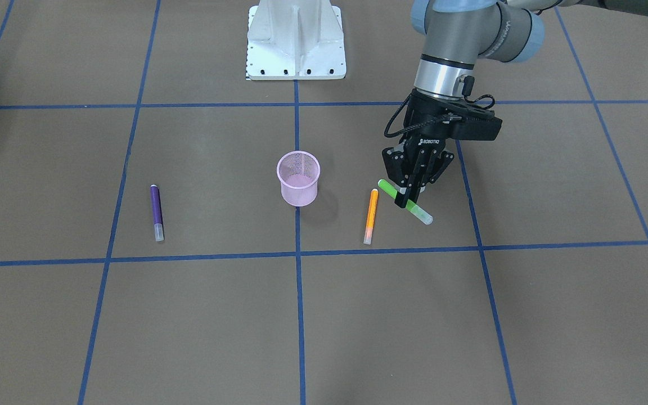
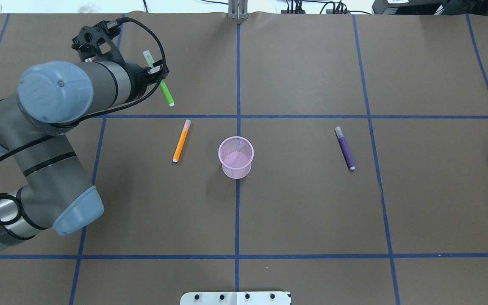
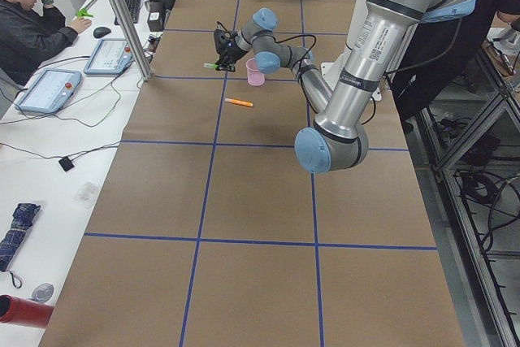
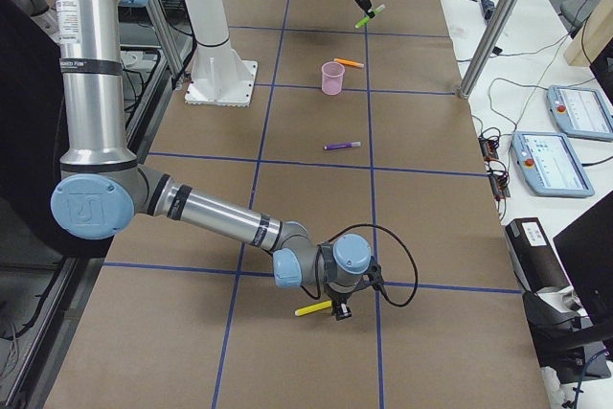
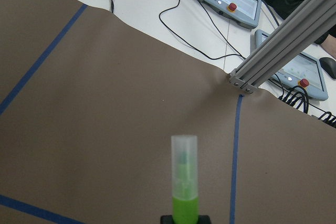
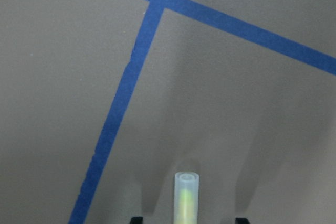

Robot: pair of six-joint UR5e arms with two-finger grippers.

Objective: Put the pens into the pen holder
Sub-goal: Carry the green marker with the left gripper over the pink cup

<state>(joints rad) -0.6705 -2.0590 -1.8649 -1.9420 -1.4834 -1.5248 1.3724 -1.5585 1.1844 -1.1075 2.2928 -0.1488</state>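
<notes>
I see the bright green pen [image 1: 417, 210] with its translucent whitish cap in the left gripper [image 1: 406, 198], whose black fingers are clamped narrowly across the middle of the barrel. The pen sits crosswise and tilted, lifted off the table. In the left wrist view its capped end sticks out ahead of the fingertips.

Just beside it, toward the centre, the slim orange pen [image 1: 370, 216] lies flat on the paper and apart from the green one. Next inward is the small round pink wire-mesh pen holder [image 1: 299, 191]. It stands upright on the central blue tape line with its mouth facing up, near the orange pen but not touching it. The slim purple pen [image 1: 156, 212] lies flat on the holder's other side, toward the robot's right, well apart from the cup. All of this rests on the brown paper-covered table [image 1: 189, 315], which is marked with a grid of blue tape.

The right gripper [image 4: 342, 311] is low over the far end of the table on the robot's right, well away from the holder. A yellowish pen with a translucent cap [image 4: 312, 310] pokes out beside it. In the right wrist view, two dark fingertips show at the bottom edge, spread wide. That pen lies between them, and each tip stands clear of the barrel.
</notes>
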